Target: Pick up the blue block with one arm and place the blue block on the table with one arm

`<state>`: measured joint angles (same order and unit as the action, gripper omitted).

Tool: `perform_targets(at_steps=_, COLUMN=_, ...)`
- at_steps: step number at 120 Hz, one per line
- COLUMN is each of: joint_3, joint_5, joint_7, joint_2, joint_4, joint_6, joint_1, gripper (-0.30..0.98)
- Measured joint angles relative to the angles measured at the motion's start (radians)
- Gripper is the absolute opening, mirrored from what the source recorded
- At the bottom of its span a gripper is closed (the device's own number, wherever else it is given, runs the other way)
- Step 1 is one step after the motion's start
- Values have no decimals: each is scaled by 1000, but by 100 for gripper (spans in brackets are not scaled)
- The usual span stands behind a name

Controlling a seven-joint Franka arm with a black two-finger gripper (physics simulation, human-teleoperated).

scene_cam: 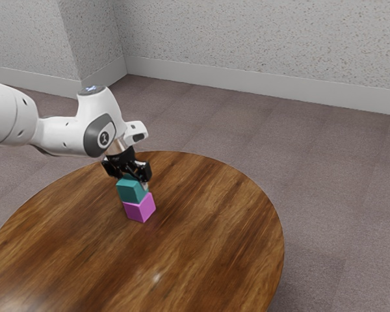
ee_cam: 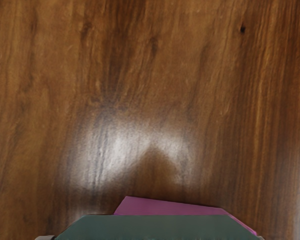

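1. Holding the teal-blue block (scene_cam: 130,190) between its two fingers, the black gripper (scene_cam: 133,181) stands over the table (scene_cam: 214,227).
2. Directly beneath, the magenta block (scene_cam: 140,208) sits with edges skewed to the blue one's.
3. Bare tabletop opens toward the exterior view's right.
4. Plain cubes; round, glossy, streaked brown wood.
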<state>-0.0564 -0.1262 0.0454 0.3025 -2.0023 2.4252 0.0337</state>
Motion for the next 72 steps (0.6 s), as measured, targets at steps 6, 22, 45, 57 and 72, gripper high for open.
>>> perform_targets(at_steps=6, joint_3=0, joint_5=1, joint_7=2, joint_2=-1, joint_4=0, joint_6=-1, joint_1=0, gripper=43)
perform_targets(at_steps=22, joint_3=-1, joint_5=17, joint_7=2, joint_2=-26, joint_4=3, joint_6=-2, joint_1=-2, gripper=37)
perform_targets(at_steps=45, joint_3=-27, joint_5=45, joint_7=-5, joint_2=-70, joint_4=3, joint_6=-6, joint_1=12, gripper=35)
perform_targets(at_steps=57, joint_3=-54, joint_5=52, joint_7=-8, joint_2=-66, joint_4=3, joint_6=-8, joint_1=44, gripper=35)
perform_targets(at_steps=72, joint_3=-76, joint_5=55, joint_7=-7, joint_2=-24, joint_4=11, joint_6=-9, joint_1=73, gripper=37)
